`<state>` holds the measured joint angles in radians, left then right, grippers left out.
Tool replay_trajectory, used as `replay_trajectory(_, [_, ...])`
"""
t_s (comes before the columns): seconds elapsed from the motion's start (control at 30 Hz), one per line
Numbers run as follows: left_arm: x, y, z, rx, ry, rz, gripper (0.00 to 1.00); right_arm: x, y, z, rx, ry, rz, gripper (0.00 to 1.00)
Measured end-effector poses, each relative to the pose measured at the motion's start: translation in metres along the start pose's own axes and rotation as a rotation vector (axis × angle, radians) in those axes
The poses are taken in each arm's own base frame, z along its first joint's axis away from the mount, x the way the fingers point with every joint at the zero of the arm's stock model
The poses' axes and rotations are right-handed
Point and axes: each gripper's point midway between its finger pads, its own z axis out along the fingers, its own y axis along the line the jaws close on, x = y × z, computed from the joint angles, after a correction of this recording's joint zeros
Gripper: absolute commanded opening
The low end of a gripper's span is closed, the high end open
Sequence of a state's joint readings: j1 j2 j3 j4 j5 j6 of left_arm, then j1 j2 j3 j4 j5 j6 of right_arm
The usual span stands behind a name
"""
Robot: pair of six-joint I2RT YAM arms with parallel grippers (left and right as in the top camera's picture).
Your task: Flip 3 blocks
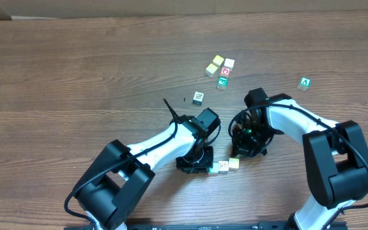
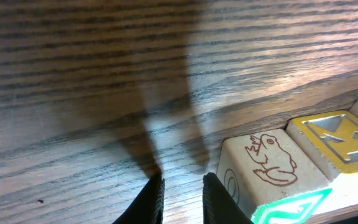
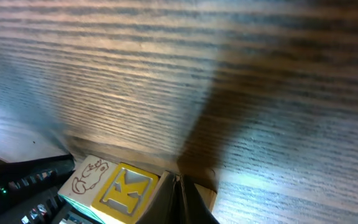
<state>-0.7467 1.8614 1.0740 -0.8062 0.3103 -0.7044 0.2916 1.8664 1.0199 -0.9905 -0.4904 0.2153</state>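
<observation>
Three small blocks lie in a row near the table's front: a tan block with a red frog print [image 2: 267,163] [image 3: 84,177], a block showing a yellow K face [image 2: 335,138] [image 3: 127,190], and a tan block [image 1: 234,163] at the right end. My left gripper [image 2: 182,200] [image 1: 198,165] is down at the table just left of the frog block, its jaws a narrow gap apart with only wood between them. My right gripper [image 3: 178,190] [image 1: 239,153] is shut, its tips pressed against the right-end block beside the K block. More blocks [image 1: 222,70] are clustered further back.
A lone patterned cube [image 1: 198,98] lies behind the left arm. A green "A" cube [image 1: 305,83] rests at the far right. Both arms crowd the front middle of the wooden table [image 1: 75,76], which ends at the back in a cardboard wall.
</observation>
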Motion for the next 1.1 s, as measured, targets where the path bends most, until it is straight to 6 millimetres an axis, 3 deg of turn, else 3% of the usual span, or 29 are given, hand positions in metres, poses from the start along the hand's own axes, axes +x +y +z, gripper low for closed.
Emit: replay_trajectory(1.1, [-0.0006, 0.0009, -0.0003, -0.005, -0.004, 0.004, 0.19, 0.0059, 0.0021, 0.0024, 0.010, 0.021, -0.059, 0.06])
